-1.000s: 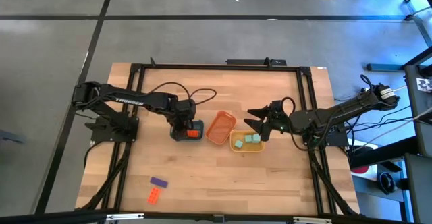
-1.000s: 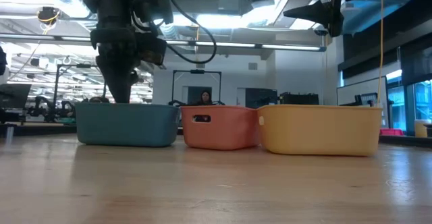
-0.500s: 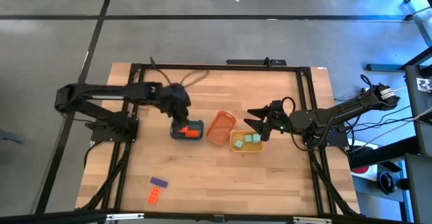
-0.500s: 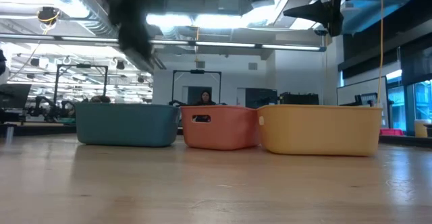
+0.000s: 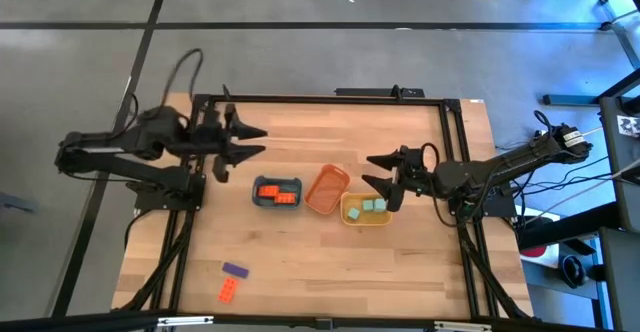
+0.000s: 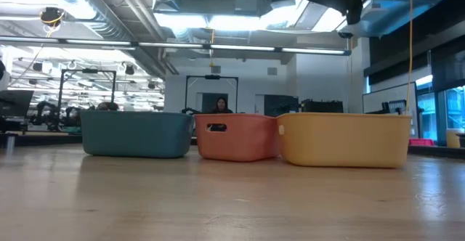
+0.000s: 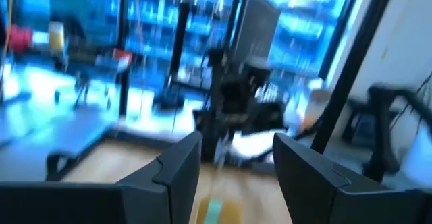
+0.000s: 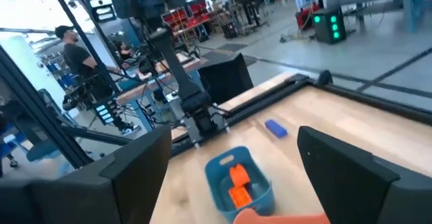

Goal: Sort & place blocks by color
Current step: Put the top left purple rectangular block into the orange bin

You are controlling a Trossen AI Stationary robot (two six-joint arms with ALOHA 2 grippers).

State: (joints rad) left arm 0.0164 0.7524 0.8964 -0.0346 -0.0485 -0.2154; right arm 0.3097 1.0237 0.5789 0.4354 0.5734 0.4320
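Observation:
My left gripper [image 5: 256, 141] is open and holds nothing; it hangs above the table's far-left part, away from the trays, and its dark fingers fill the left wrist view [image 7: 233, 183]. My right gripper [image 5: 368, 169] is open too, hovering just beyond the yellow tray [image 5: 365, 210], which holds mint green blocks [image 5: 373, 206]. Orange-red blocks [image 5: 278, 194] lie in the blue tray [image 5: 262, 201] and show in the right wrist view [image 8: 237, 185]. A purple block [image 5: 235, 270] and an orange-red block [image 5: 229, 291] lie flat on the table near its front-left corner.
The orange tray [image 5: 327, 190] sits between the blue and yellow ones; all three stand in a row in the low view [image 6: 236, 136]. A black frame [image 5: 320, 99] borders the table. Bare wood stretches across the near half. A person stands in the room beyond [image 8: 74, 48].
My left gripper has risen out of the blue tray and drawn back toward the table's far-left side. Orange-red blocks now lie uncovered in the blue tray. In the low view the left arm has gone from above the blue tray.

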